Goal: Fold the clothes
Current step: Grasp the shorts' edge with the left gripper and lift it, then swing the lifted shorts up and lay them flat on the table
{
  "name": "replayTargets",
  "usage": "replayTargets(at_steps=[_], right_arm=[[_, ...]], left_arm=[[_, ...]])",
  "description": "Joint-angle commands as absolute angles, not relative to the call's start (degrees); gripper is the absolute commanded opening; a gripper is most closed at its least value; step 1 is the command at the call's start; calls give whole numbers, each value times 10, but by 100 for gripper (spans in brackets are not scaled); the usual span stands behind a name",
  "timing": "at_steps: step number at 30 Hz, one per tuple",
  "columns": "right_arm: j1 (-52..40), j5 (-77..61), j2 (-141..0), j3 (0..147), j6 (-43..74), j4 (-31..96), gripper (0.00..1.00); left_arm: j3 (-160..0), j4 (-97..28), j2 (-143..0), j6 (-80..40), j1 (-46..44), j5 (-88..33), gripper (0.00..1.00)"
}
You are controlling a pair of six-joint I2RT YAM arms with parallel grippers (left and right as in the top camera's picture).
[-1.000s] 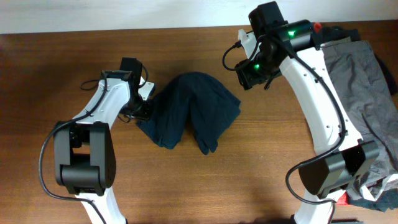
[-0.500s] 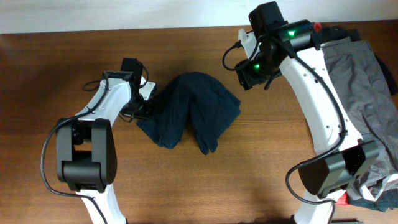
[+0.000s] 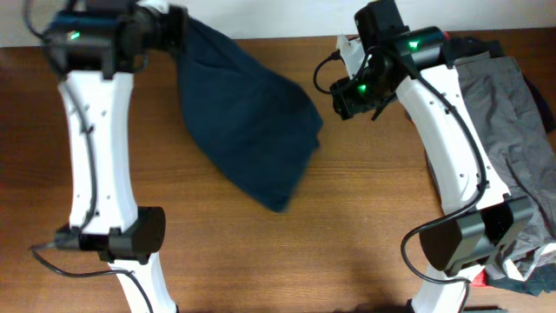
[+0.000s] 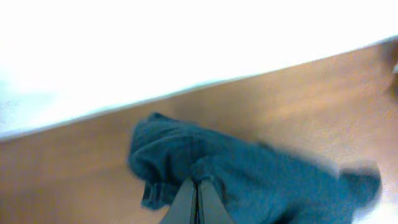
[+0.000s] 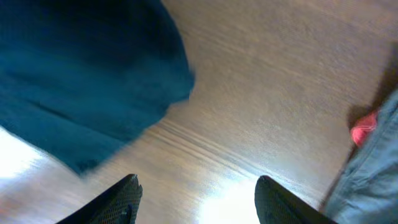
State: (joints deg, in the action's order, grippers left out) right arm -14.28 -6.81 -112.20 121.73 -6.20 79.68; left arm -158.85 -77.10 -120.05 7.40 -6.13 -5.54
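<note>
One second ago the navy shorts (image 3: 248,130) lay bunched; now my left tool (image 4: 196,190), clenched on them, hoists them, draping, well apart from the grey trousers (image 3: 499,96). My right tool (image 5: 198,202) gapes empty. I judge this a shake-out before folding.

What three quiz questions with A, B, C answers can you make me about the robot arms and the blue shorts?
1. Where do the grey trousers lie?
A: at the right side of the table. B: under the left arm. C: in the middle.
2. What colour are the shorts?
A: red. B: yellow. C: dark blue.
3. How is the right gripper?
A: shut on the shorts. B: open, holding nothing. C: shut on a cup.

Answers:
1 A, the overhead view shows them piled at the right edge.
2 C, all three views show dark blue cloth.
3 B, its fingers stand wide apart over the table, while the left gripper is the one shut on the shorts.
</note>
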Motion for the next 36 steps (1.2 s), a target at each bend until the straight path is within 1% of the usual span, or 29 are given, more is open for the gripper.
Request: replayTargets(at_steps=[1, 4, 9, 12, 15, 17, 22, 28, 31, 33, 36], right_arm=[[-138, -132, -1091, 1219, -71, 779, 64], [-138, -146, -1077, 1219, -71, 763, 64], [-138, -150, -1064, 1219, -88, 761, 64], [-135, -149, -1056, 1220, -95, 760, 64], [-118, -149, -1043, 1229, -94, 760, 64], [-91, -152, -1021, 1241, -91, 760, 64], [-14, -192, -970, 1260, -90, 760, 64], [99, -213, -931, 1261, -90, 761, 64], [134, -243, -930, 1261, -90, 761, 64], [165, -268, -930, 1261, -90, 763, 64], [174, -270, -930, 1261, -98, 770, 64]], left_arm=[[-1663, -775, -1192, 64, -76, -92, 1], [-1693, -774, -1192, 65, -87, -97, 1], [-1698, -743, -1192, 65, -112, -112, 1], [-1698, -688, -1191, 60, -133, -114, 0], [-1698, -625, -1189, 21, -152, -114, 0], [-1698, -588, -1186, -6, -168, -115, 0], [-1698, -519, -1181, -9, -221, -152, 1], [-1697, -468, -1182, -8, -300, -155, 0], [-1689, -449, -1182, -8, -322, -158, 1], [-1661, -411, -1184, -2, -342, -209, 0], [-1641, -399, -1184, -2, -345, -217, 0]])
